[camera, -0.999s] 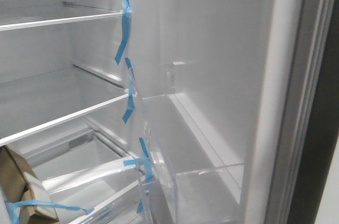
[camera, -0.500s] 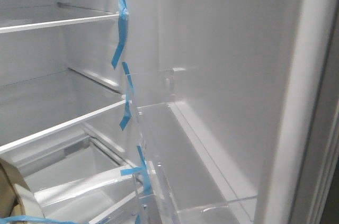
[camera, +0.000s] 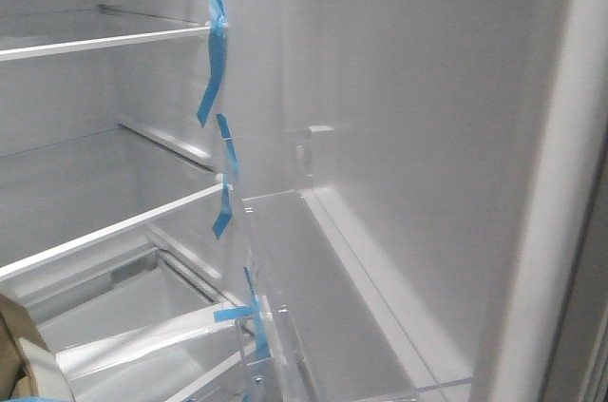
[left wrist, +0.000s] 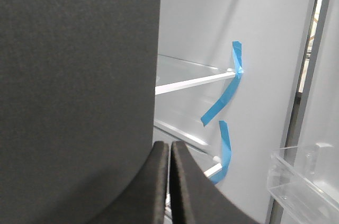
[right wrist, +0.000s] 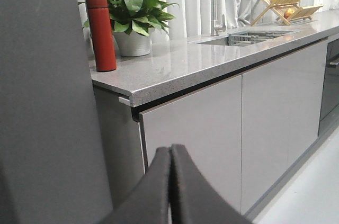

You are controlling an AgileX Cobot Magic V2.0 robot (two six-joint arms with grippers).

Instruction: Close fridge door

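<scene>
The fridge door (camera: 418, 117) stands open on the right of the front view, showing its white inner lining and a clear bin (camera: 313, 316). The bin also shows in the left wrist view (left wrist: 302, 176). The door's matte dark grey outer face (right wrist: 42, 102) fills one side of the right wrist view. My right gripper (right wrist: 170, 152) is shut and empty, close beside that face; I cannot tell if it touches. My left gripper (left wrist: 169, 147) is shut and empty, facing the fridge interior beside a dark grey slab (left wrist: 74, 75). Neither gripper shows in the front view.
Inside the fridge are glass shelves (camera: 104, 41) with blue tape strips (camera: 214, 69), a drawer (camera: 142, 326) and a cardboard box corner (camera: 24, 364). Beyond the door are pale cabinet fronts (right wrist: 212, 128), a grey counter (right wrist: 201, 60), a red bottle (right wrist: 101, 33), a plant (right wrist: 132, 7) and a sink (right wrist: 249, 36).
The front view has shifted toward the door. The lining and bin fill more of it, the dark door edge has left the frame, and less of the cardboard box shows in the lower left corner.
</scene>
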